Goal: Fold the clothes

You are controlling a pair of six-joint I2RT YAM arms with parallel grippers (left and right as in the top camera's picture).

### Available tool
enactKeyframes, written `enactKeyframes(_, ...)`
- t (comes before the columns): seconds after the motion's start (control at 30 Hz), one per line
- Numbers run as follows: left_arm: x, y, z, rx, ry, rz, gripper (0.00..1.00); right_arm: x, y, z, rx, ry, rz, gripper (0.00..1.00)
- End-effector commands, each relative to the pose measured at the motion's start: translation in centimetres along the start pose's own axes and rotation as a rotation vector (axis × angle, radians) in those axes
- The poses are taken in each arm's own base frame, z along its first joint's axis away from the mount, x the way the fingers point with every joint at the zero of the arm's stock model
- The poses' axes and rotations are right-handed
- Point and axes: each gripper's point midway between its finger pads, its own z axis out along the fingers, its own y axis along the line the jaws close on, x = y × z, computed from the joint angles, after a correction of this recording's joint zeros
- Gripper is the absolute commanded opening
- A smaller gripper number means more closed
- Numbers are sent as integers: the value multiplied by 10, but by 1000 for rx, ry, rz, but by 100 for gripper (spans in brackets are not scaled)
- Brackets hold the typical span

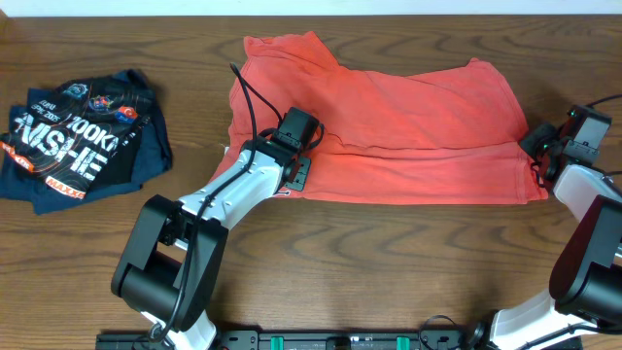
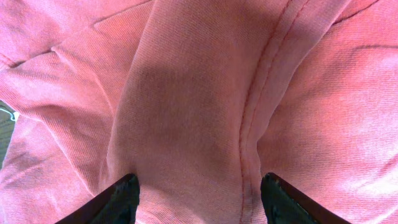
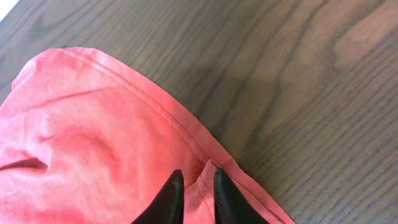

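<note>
**Shirt spread wide, one corner nipped, one ridge straddled**

Overhead: the shirt [image 1: 408,117] lies across the back middle of the tabletop [image 1: 389,253]. Its near strip is doubled along a crease, so I judge a first fold is in. My left arm [image 1: 243,185] reaches onto its left part and my right arm [image 1: 583,190] meets its right corner, which covers both ends of that strip. A dark garment [image 1: 83,141] sits well apart at the left. What the jaws are doing is hidden here under the wrists.

Left wrist: the left jaws stand wide and hold nothing. They straddle a raised ridge [image 2: 180,112] of cloth with a seam [image 2: 255,112] beside it, placed, I judge, to gather that ridge.

Right wrist: the right jaws are narrow, with a nip of hem [image 3: 205,171] between the tips at the shirt's edge and bare wood beyond. Whether they truly grip it I cannot tell.
</note>
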Motion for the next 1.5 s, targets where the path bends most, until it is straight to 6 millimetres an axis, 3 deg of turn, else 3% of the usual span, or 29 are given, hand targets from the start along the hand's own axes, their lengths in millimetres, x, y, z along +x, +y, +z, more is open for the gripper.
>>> enactKeyframes(0.0,4,1,3,-1,14,-10,64,-5,0,-6,4,-10,36,24)
enactKeyframes(0.07,4,1,3,-1,14,-10,64,0,-7,-6,38,9,10,24)
enactKeyframes(0.13,4,1,3,-2,14,-9,64,8,-11,-7,56,41,-14,18)
enactKeyframes(0.27,2,7,2,-32,4,-10,64,37,-7,-10,7,172,-85,14)
enactKeyframes(0.37,-1,11,-1,-45,-9,-17,64,57,-7,-14,-12,261,-103,18)
enactKeyframes(0.5,3,11,-1,-43,7,-14,64,76,-28,-21,82,337,-131,24)
enactKeyframes(0.67,14,11,0,-39,47,-29,65,86,-54,-29,211,387,-204,26)
enactKeyframes(0.87,34,13,8,-48,86,-29,64,97,-72,-40,297,445,-229,29)
enactKeyframes(1.1,54,26,17,-67,137,-78,64,102,-105,-59,498,476,-217,30)
enactKeyframes(1.27,72,36,17,-82,205,-143,64,102,-117,-66,562,483,-202,30)
enactKeyframes(1.47,106,31,7,-63,348,-215,64,101,-127,-71,602,483,-181,29)
